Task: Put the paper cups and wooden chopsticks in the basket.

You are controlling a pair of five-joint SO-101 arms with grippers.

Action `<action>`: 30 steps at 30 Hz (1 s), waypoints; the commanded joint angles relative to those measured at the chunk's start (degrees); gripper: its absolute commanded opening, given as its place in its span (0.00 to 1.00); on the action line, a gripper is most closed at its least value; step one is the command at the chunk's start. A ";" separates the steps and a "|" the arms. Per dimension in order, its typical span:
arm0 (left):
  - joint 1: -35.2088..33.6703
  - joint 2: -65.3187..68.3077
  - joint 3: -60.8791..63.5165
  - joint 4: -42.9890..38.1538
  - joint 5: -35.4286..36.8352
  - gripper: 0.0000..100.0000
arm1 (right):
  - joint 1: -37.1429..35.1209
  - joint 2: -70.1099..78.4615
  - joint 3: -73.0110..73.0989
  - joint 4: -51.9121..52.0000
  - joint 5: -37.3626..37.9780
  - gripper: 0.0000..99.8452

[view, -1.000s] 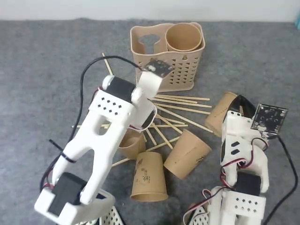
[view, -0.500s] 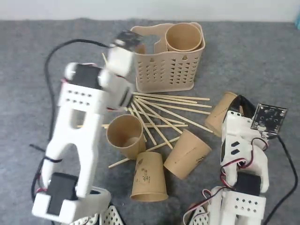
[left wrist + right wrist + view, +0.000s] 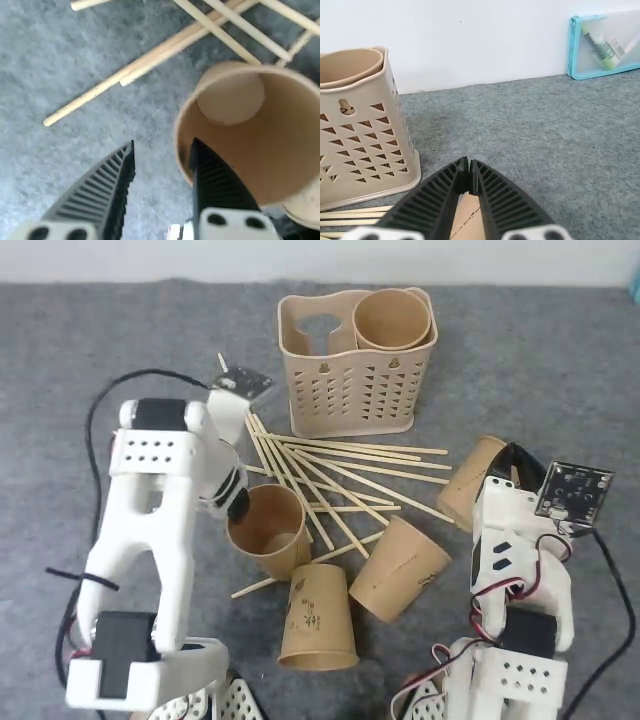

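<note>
A beige basket point(image 3: 350, 390) stands at the back with one paper cup point(image 3: 392, 318) inside it. Wooden chopsticks point(image 3: 340, 472) lie fanned out in front of it. An upright cup point(image 3: 265, 530) stands among them, with my left gripper point(image 3: 238, 502) right at its rim. In the left wrist view that gripper point(image 3: 162, 145) is open, one finger at the rim of the cup point(image 3: 250, 130) and the cup's near wall between the fingers. An upturned cup point(image 3: 318, 615) and a lying cup point(image 3: 400, 568) sit nearer the front. My right gripper point(image 3: 469, 172) is shut above another lying cup point(image 3: 470, 480).
The table is covered in grey carpet. A pale blue box point(image 3: 605, 45) stands against the white wall, to the right of the basket point(image 3: 355, 130). Open carpet lies left of the left arm and right of the basket.
The left arm swung away from the basket, back and to the left, uncovering the upright cup; its gripper now sits at that cup's rim. More of the chopsticks came into view. The right arm stayed still.
</note>
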 commanded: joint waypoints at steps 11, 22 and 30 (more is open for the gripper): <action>10.37 -3.25 4.88 -8.35 5.01 0.01 | -0.22 -1.01 -0.26 -1.19 0.62 0.01; 12.13 -3.16 -14.55 0.26 13.63 0.01 | -0.22 -1.01 -0.35 -0.92 0.62 0.01; 13.54 -2.64 -32.13 4.04 19.87 0.01 | -0.22 -1.01 -0.35 -0.92 0.62 0.01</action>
